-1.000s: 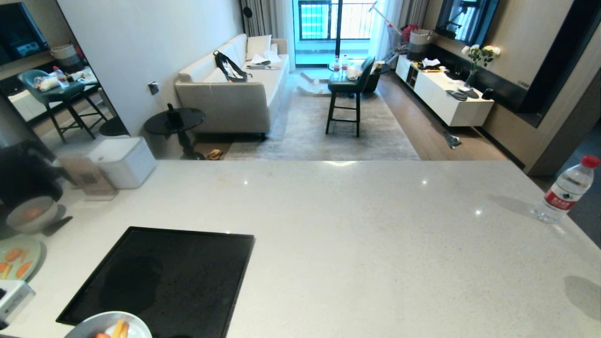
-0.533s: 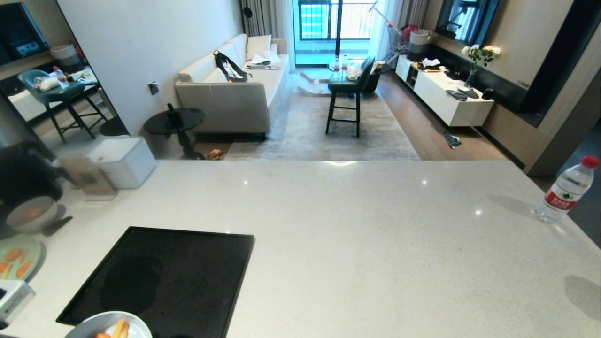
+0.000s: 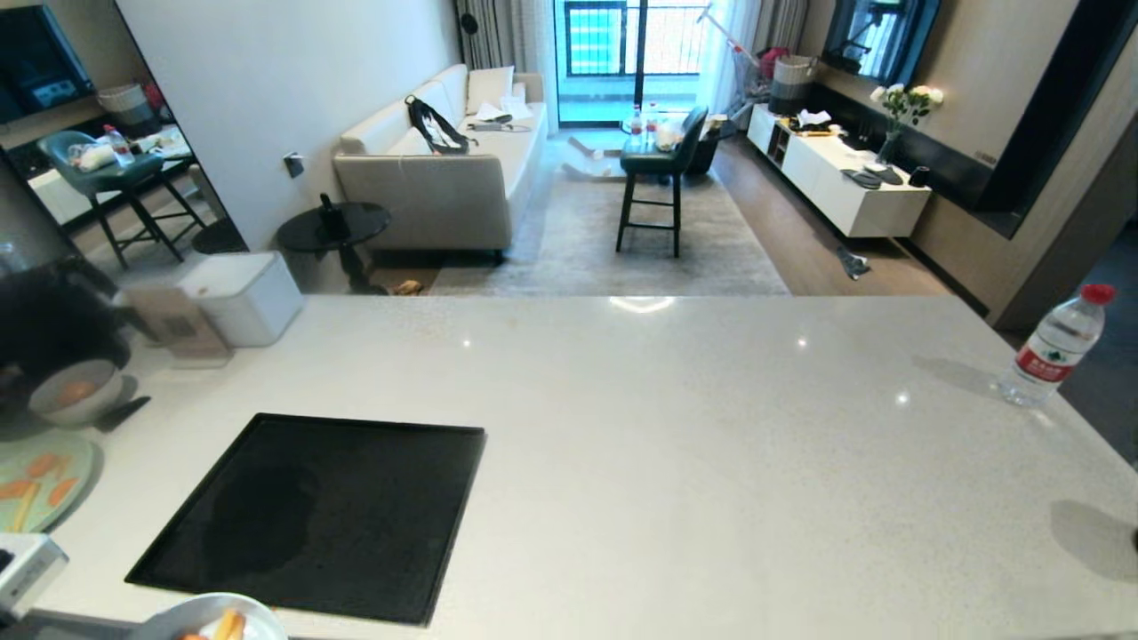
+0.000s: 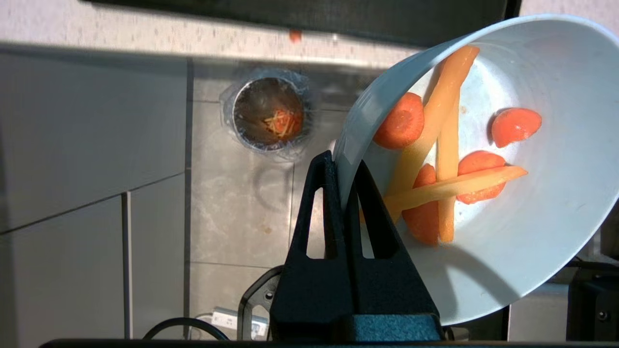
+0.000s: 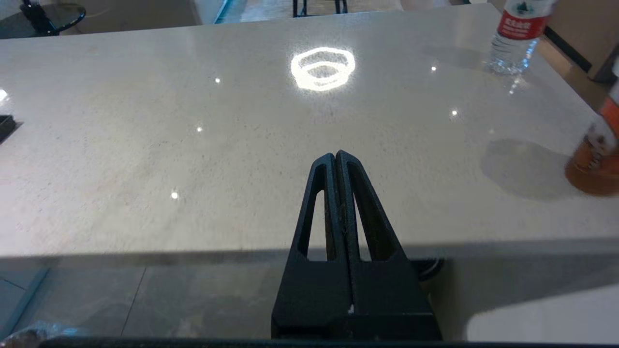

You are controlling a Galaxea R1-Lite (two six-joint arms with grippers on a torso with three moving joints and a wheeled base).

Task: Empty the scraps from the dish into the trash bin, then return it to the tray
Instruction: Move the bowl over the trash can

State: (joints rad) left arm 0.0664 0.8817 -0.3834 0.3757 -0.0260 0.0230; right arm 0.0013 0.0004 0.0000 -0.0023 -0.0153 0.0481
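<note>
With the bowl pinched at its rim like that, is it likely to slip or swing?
Probably stiff: the dish keeps its round shape where the left gripper pinches only a thin bit of rim. Its glossy surface suggests it may be slippery and could pivot in so small a grip. The scraps lie loose, so further tilting should slide them out.

Below your left pincer [image 4: 344, 166] the trash bin [image 4: 267, 115] stands open on the floor with bare tiles around it, the bench [image 4: 145, 34] edge beyond it, while ahead of your right pincer [image 5: 335, 157] a water bottle [image 5: 516, 34] stands far off and an orange drink nearer on the right.
</note>
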